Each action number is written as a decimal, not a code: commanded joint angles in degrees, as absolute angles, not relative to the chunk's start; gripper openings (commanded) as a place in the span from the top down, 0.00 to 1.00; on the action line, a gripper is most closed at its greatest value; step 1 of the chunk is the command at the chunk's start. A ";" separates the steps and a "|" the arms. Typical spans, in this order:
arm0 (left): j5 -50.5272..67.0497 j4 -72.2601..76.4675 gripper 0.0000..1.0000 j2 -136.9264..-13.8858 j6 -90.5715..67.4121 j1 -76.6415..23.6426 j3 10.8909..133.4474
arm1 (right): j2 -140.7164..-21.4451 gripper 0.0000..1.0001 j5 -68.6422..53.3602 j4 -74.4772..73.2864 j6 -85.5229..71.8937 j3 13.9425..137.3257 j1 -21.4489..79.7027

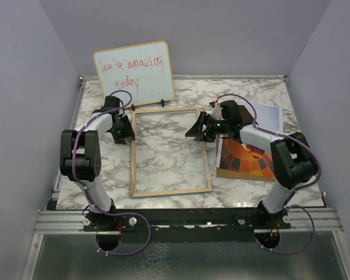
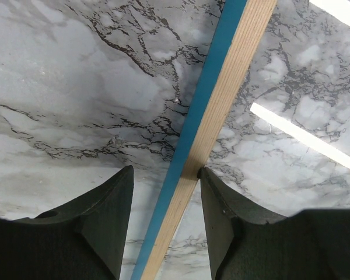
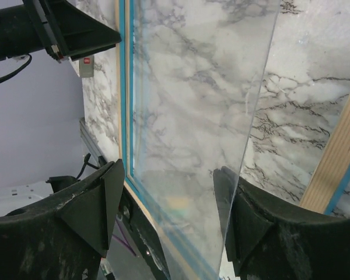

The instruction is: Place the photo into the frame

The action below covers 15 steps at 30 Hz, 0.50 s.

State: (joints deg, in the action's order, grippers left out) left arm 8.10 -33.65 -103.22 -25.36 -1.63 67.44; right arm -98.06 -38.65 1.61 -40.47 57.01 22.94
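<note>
Lying flat, wood face up, the frame (image 1: 132,157) sits in the middle of the counter (image 1: 245,93). The photo (image 1: 251,160) lies just right of it, partly under the right arm (image 1: 262,137). The left hand (image 2: 166,174) is released, straddling the frame's left rail, which touches one finger. The right hand (image 3: 169,175) is released too, with an edge of the clear pane (image 3: 186,105) between its fingers.
</note>
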 commanded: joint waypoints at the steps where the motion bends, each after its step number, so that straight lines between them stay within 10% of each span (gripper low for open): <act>1: 7.17 -33.31 0.50 -105.64 -24.17 -1.76 67.67 | -101.48 0.34 -44.71 10.04 -41.75 58.02 22.29; 15: 5.42 -31.79 0.55 -101.02 -26.43 -0.94 66.73 | -101.69 0.99 -48.33 16.38 -48.50 52.39 22.08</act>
State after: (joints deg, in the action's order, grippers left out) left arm 8.36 -33.47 -103.22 -25.47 -1.56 67.51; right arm -102.74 -46.48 12.45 -46.26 55.29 22.26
